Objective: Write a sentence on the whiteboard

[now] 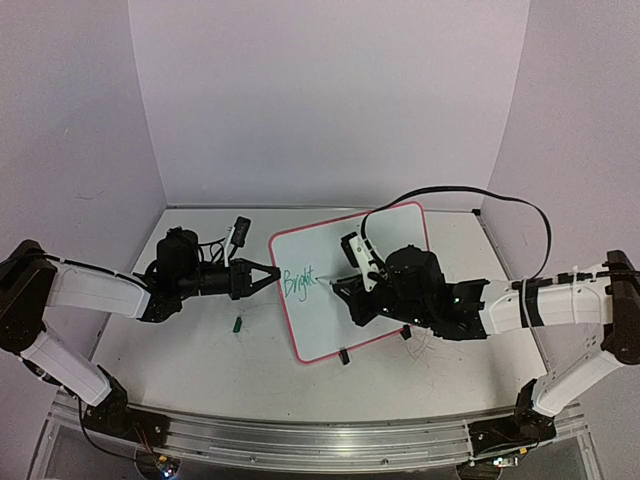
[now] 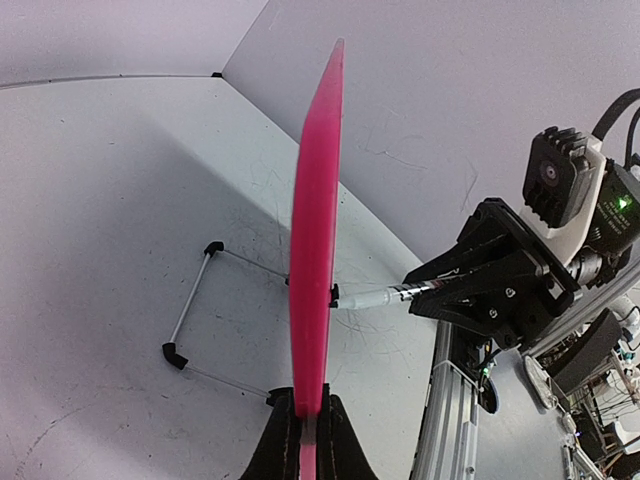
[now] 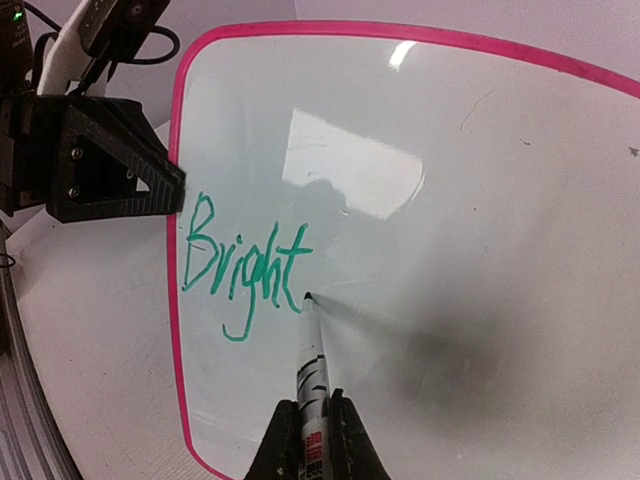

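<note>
**Whiteboard**: small, white, with rounded corners and a pink-red frame. It is propped on a wire stand with black feet. It stands on the table near the middle, between the two arms and turned askew. The surface is glossy, with a patch of glare at upper centre.

**Sentence**: thin green handwriting near the board's left edge, rising slightly to the right. Only "Bright" is legible, with the g's tail looping below the line. The rest of the board face is bare.

**Marker**: slim, with a pale printed barrel. Its tip touches the board just after the final t.

**Left gripper**: the arm reaches in low from the left, forearm nearly level. The jaws are closed on the board's left frame edge, beside the B. In the left wrist view the board shows edge-on between the fingers.

**Right gripper**: the arm comes in from the right, with the wrist bent down over the board face. The jaws are clamped on the marker's barrel, which points out beyond the fingers to the board.

**Small green piece**: lies on the table just left of the board, below the left gripper. Too small to identify.
</note>
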`<state>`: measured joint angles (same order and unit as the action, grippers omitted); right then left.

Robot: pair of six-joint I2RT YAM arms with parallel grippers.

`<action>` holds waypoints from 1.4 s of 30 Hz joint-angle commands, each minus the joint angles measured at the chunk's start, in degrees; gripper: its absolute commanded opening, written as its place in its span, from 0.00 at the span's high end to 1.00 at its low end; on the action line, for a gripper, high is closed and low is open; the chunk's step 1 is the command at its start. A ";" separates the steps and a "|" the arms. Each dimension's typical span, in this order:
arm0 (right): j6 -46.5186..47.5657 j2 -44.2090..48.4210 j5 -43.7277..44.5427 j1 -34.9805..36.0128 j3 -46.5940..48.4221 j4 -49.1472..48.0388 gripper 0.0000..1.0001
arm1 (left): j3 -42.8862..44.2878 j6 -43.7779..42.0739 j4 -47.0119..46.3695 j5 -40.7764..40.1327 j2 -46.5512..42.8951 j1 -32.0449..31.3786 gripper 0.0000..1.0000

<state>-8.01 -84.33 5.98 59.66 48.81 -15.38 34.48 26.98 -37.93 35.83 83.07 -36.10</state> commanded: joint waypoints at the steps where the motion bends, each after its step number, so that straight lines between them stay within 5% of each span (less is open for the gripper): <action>1: -0.66 -0.43 1.08 -0.06 2.52 -1.09 1.00 | 2.17 -0.97 -0.35 0.29 -1.24 -0.03 1.00; 42: -3.38 -0.68 8.38 -0.30 1.97 -1.67 1.00 | 1.47 -1.04 -0.27 0.03 -2.12 -0.06 1.00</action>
<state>-11.03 -84.64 10.50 59.94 49.17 -15.36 34.48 26.98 -37.50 35.51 83.05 -36.10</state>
